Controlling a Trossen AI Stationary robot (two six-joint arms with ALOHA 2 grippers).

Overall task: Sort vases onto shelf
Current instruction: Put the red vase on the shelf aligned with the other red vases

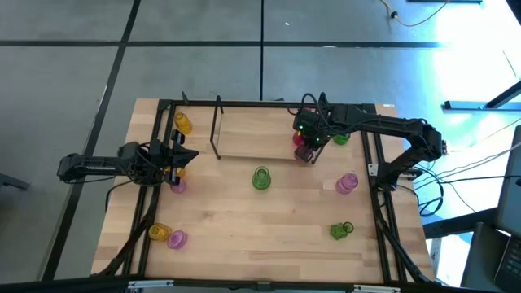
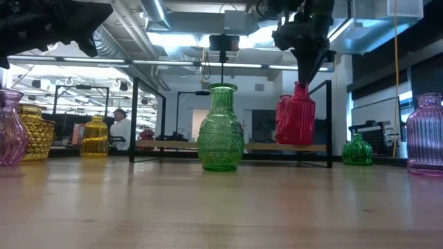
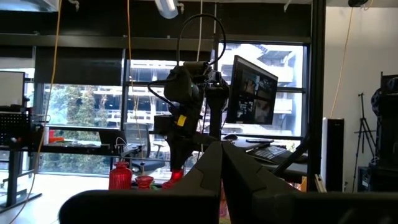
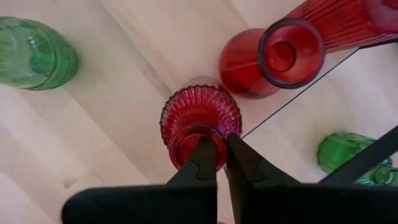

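R gripper (image 4: 215,151) is clamped on the rim of a ribbed red vase (image 4: 200,118) at the right end of the shelf (image 1: 252,130), beside two other red vases (image 4: 249,59); whether it touches the board is unclear. L gripper (image 1: 186,155) hangs w/ fingers together over the table's (image 1: 269,236) left side, near yellow (image 1: 182,123) and pink vases (image 1: 177,186).

No text, label, brand or number can be read anywhere (not even on the monitor (image 3: 252,90)).
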